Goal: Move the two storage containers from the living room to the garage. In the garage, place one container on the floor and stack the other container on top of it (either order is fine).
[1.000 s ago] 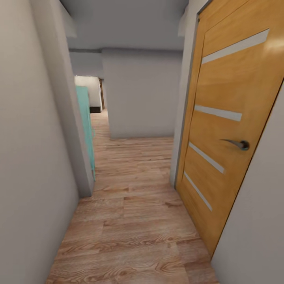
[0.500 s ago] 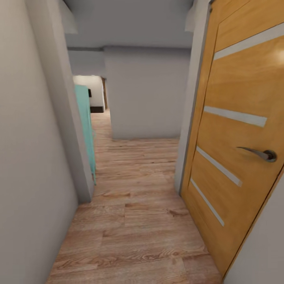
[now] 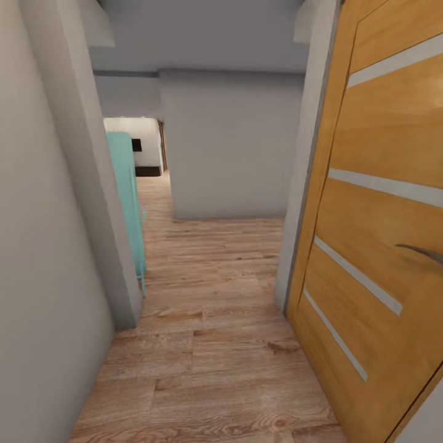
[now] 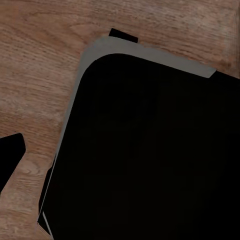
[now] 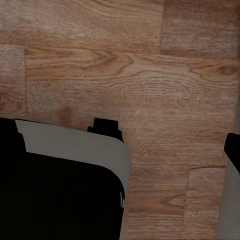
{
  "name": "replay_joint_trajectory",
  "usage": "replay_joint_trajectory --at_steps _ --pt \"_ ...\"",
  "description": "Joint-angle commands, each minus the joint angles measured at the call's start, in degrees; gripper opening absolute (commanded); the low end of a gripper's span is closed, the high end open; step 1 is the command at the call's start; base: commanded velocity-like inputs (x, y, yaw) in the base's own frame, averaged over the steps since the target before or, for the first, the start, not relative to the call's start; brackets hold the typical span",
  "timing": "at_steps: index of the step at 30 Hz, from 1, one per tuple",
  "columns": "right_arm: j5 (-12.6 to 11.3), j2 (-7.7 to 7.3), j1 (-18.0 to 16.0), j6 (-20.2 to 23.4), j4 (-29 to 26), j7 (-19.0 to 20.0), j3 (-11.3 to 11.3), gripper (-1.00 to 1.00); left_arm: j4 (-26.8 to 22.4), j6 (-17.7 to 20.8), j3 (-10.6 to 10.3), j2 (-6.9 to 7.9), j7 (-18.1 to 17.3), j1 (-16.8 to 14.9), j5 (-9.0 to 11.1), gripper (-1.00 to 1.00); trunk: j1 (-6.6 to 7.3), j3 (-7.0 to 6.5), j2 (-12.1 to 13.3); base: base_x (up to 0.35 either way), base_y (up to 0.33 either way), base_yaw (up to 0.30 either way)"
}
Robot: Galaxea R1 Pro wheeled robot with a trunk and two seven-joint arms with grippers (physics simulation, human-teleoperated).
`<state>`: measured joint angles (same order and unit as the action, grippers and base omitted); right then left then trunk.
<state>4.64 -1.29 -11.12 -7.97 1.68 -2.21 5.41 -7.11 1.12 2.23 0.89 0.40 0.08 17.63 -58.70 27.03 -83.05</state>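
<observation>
Rolling through a narrow hallway, the robot faces a wood-plank floor that runs ahead between a pale grey wall on the left of the head view and an orange-brown door on the right. The door's metal handle juts in at the right edge, and its frame edge narrows the passage. A teal panel stands behind the left wall's corner, and a grey wall block closes the corridor ahead, leaving an opening in the upper left toward a brighter room.

The two storage containers cannot be placed from these pictures, so I cannot tell which room they are in. As a judgement from the task alone, plain lidless boxes should be stiff and fairly light, with flat sides that may slip; taking hold across opposite walls or over a rim seems safest, and an even grip will matter for stacking.

Both wrist views look down on the plank floor past a dark rounded body with a grey rim, probably the robot's own base. I cannot tell whether either hand is spread or closed, since the fingers are not clearly shown.

Open room lies straight ahead, then left around the wall corner. The risks are the door handle and frame on the right and the wall corner on the left.
</observation>
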Motion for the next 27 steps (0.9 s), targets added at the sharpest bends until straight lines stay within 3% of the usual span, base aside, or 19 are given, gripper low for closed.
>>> replay_joint_trajectory --at_steps 1,10,22,26,27 --pt "0.3 0.17 -0.1 -0.2 0.2 -0.2 0.2 1.00 -0.1 0.2 0.2 -0.01 0.0 0.0 0.1 1.00 -0.03 0.05 0.0 0.326 0.000 0.000" --pt "-1.4 0.80 0.0 1.2 0.4 -0.2 0.0 1.00 -0.1 1.0 0.1 -0.01 0.0 0.0 -0.2 1.00 -0.03 0.05 0.0 0.326 0.000 0.000" --pt "-13.9 0.82 1.6 -0.3 0.3 0.0 -0.1 1.00 -0.1 1.1 0.0 -0.10 -0.1 0.0 -0.3 1.00 -0.03 0.05 0.0 0.326 0.000 0.000" --pt "-15.2 0.82 1.6 -0.3 0.3 0.0 0.0 1.00 -0.1 0.5 0.0 -0.10 -0.1 0.0 -0.2 1.00 -0.03 0.05 0.0 0.326 0.000 0.000" --pt "-14.6 0.91 1.6 -0.1 0.3 0.2 0.4 1.00 -0.1 0.6 0.1 -0.06 -0.1 0.0 0.0 1.00 -0.03 0.05 0.0 0.326 0.000 0.000"
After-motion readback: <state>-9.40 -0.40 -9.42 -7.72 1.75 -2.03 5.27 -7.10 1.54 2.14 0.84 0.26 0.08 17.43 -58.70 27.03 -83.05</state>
